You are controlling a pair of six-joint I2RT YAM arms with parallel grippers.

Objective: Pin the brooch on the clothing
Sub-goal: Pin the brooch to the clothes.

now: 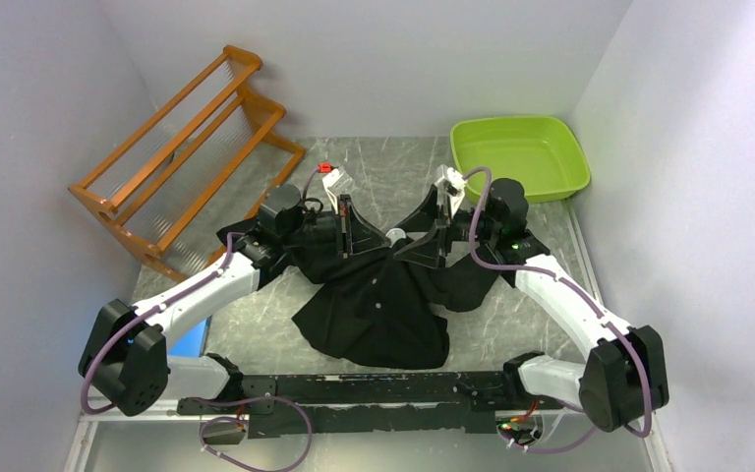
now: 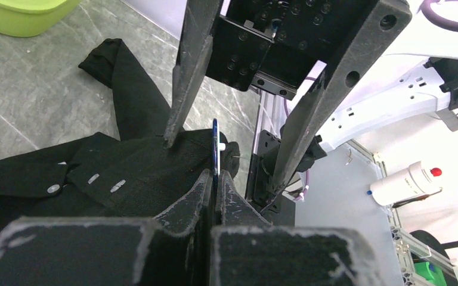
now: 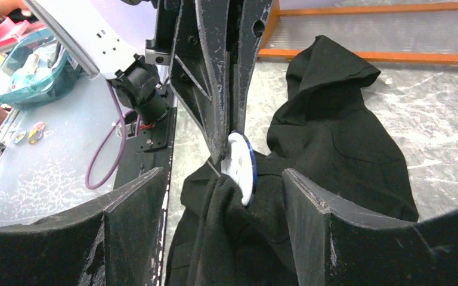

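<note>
The left pincer (image 2: 214, 177) is clamped tight on the rim of a round white brooch with a blue edge (image 3: 243, 168). The brooch stands on edge against bunched cloth of a black button-up shirt (image 1: 378, 315). The right pincer (image 3: 222, 174) gapes wide astride them, one finger touching the cloth. The shirt lies mid-way on the grey marbled table (image 1: 265, 324), sleeves left and right, hem near. Both arms reach inward, tips meeting.

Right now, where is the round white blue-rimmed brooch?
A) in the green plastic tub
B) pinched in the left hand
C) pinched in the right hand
B: the left hand is shut on the round white blue-rimmed brooch at the black button-up shirt; the right hand stands open.
</note>
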